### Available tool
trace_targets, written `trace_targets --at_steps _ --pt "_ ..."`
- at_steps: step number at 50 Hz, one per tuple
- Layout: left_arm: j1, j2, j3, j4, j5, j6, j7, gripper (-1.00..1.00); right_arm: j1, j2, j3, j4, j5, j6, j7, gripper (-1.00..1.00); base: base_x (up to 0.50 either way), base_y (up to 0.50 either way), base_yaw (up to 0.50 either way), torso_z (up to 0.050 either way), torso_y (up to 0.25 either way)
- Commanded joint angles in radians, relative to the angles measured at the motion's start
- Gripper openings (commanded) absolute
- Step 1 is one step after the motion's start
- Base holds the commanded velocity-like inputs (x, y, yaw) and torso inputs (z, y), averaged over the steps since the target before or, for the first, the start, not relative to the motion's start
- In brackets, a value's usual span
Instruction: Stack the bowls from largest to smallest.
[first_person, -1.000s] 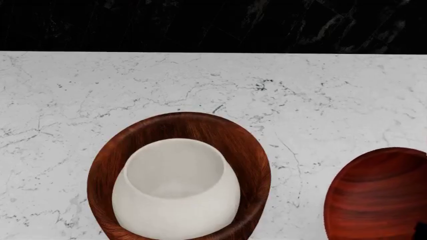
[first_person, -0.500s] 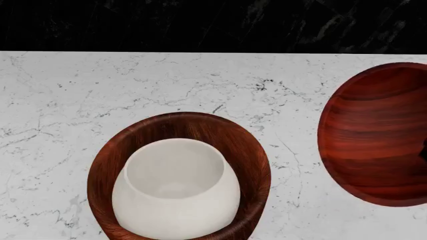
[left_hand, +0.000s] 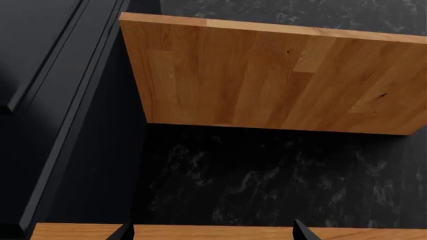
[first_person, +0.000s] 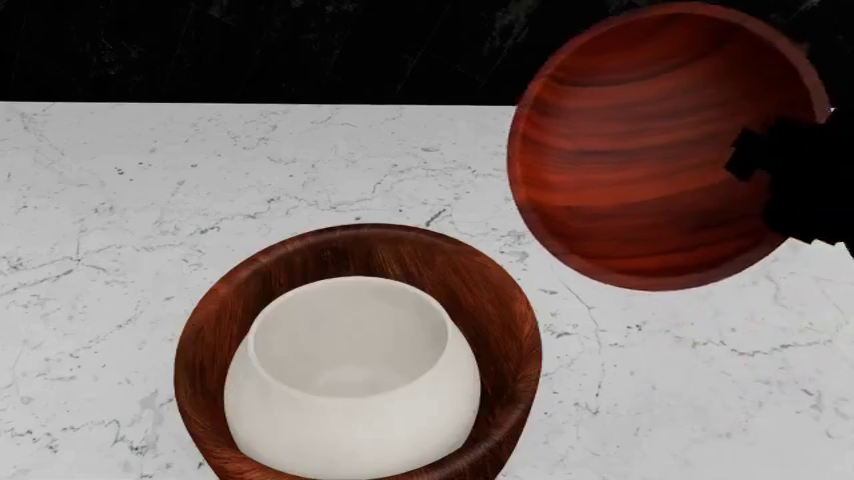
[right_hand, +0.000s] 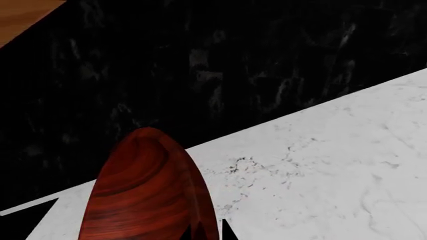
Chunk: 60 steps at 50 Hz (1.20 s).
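Since half a second ago the reddish bowl (first_person: 654, 150) has climbed from the right edge of the head view to its upper right, now hanging over the counter's far edge with its hollow tipped toward the camera; the other two bowls have not shifted.

The right gripper (first_person: 798, 180) shows only as a dark blocky shape over the reddish bowl's right rim, cut off by the frame, so its jaws cannot be made out there. In the right wrist view the bowl (right_hand: 150, 190) is seen edge-on, with two dark finger tips pinched close on its rim at the bottom edge. The left gripper (left_hand: 212, 232) shows just two dark tips set well apart with nothing between them, facing a wooden shelf (left_hand: 280, 80) and dark wall.

The cream-white bowl (first_person: 354, 380) sits inside the dark-brown bowl (first_person: 494, 290), both cropped at the bottom, on the white marble counter (first_person: 134, 200). The black marbled backsplash (first_person: 240, 50) stands behind.
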Motion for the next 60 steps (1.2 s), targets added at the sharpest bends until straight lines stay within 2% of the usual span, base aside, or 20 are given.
trace_targets --at_steps 1,33,60 --pt "0.007 0.013 -0.03 0.01 0.0 -0.013 0.026 1.0 0.116 -0.085 -0.074 0.044 -0.009 -0.002 -0.045 -1.0 0.0 0.0 0.0 0.0 0.0" --pt "0.004 -0.004 -0.05 0.03 -0.026 -0.023 0.008 1.0 0.19 -0.222 -0.206 0.055 0.067 0.022 -0.058 -1.0 0.0 0.0 0.0 0.0 0.0" --pt "0.001 -0.013 -0.053 0.033 -0.031 -0.024 -0.001 1.0 0.185 -0.293 -0.285 0.087 -0.011 0.04 -0.153 -1.0 0.0 0.0 0.0 0.0 0.0"
